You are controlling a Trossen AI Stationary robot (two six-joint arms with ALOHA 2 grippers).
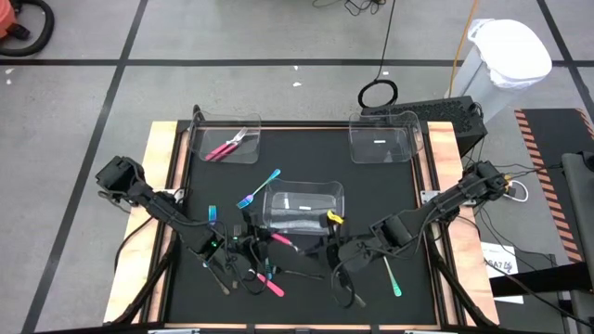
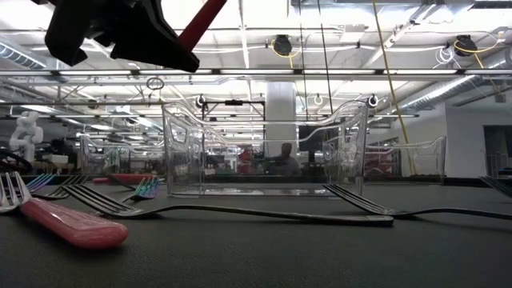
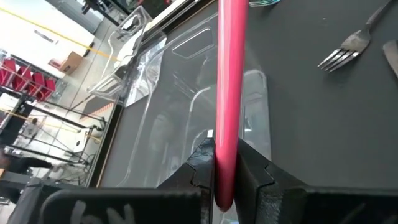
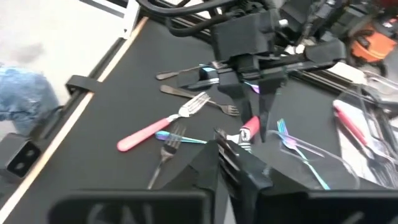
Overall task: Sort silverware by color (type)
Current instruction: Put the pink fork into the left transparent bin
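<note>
Left pincer clenched on a pink-handled utensil, raised above the black desk near its front left; handle running straight out between the fingers, head not in sight from the left wrist; same pincer just beside the centre bin seen from above. Right pincer shut tight, well above the desk at front centre, facing the left one; cannot tell whether anything sits between its fingers. Rest of the silverware scattered: a pink-handled fork lying flat near a small iridescent fork and two grey forks; a blue-teal fork beside the centre bin; a teal piece at front right, well apart from the others. Far-left bin holding two pink-handled pieces; far-right bin with one pale item inside, too small to tell. From desk level, a pink-handled fork and dark grey forks lying in front of the clear bin.
</note>
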